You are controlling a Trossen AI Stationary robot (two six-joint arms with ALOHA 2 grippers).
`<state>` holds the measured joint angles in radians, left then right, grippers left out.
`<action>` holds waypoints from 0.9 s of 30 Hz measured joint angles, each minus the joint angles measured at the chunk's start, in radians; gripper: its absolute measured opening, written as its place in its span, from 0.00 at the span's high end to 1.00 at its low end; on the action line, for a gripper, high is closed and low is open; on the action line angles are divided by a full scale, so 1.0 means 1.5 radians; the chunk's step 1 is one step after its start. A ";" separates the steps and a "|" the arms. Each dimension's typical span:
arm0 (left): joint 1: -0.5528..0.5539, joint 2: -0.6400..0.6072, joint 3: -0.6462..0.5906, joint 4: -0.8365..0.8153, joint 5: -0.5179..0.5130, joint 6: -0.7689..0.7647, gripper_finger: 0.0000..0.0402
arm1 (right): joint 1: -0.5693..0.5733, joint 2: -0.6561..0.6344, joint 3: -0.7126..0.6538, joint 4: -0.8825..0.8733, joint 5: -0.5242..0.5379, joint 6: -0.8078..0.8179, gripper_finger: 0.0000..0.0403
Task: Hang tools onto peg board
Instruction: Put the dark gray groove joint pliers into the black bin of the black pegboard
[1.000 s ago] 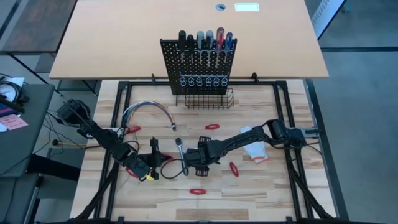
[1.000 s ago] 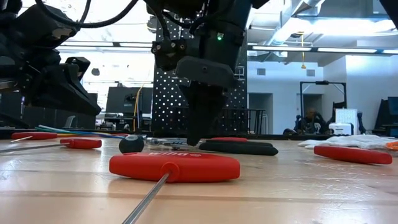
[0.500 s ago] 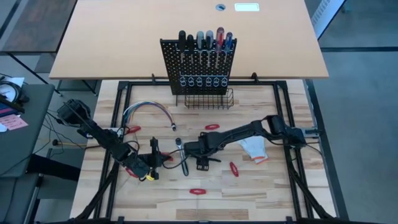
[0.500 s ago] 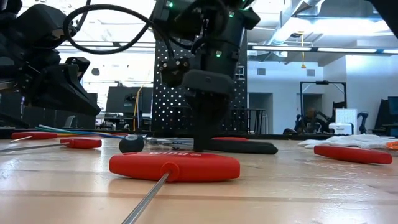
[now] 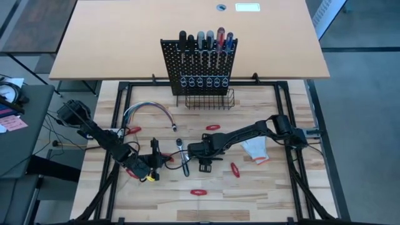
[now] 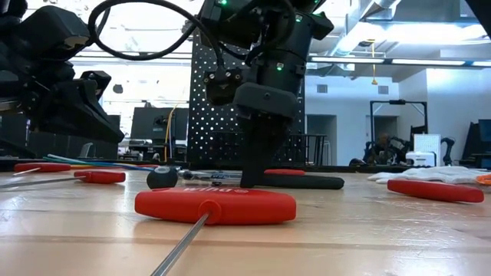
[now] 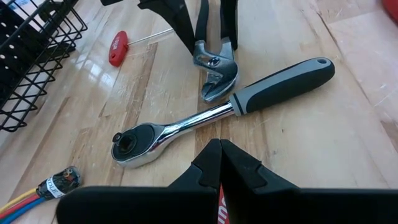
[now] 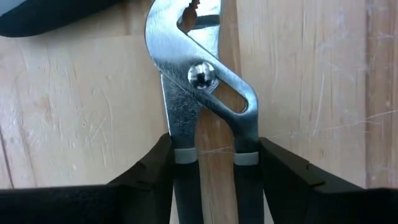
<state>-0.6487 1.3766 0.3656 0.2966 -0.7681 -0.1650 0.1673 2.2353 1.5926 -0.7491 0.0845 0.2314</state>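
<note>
Screwdrivers (image 5: pixel 206 41) already fill the peg board (image 5: pixel 200 65) rings; its wire basket (image 5: pixel 205 100) looks empty. Pliers (image 8: pixel 202 87), ratchet (image 7: pixel 217 112) and red drivers (image 6: pixel 215 205) lie on the table (image 5: pixel 250 187). Right gripper (image 8: pixel 211 168) pinches the pliers' handles mid-table. Left gripper (image 7: pixel 219 163) closed, empty, beside the ratchet.

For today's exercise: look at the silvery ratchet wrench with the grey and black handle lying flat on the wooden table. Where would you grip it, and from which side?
Grip the silvery ratchet wrench with the grey and black handle on its thick rubber handle, coming straight down from above with the fingers across its width. It lies flat on the wooden table, so only the top and sides are reachable, and the handle's far end is clear of the groove-joint pliers beside the shaft.
</note>
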 joint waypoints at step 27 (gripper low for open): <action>0.000 0.000 0.000 -0.001 0.000 0.000 1.00 | 0.011 0.003 0.075 -0.028 0.067 -0.045 0.54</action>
<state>-0.6484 1.3765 0.3656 0.2953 -0.7678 -0.1654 0.1844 2.2393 1.7050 -0.7908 0.1855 0.1640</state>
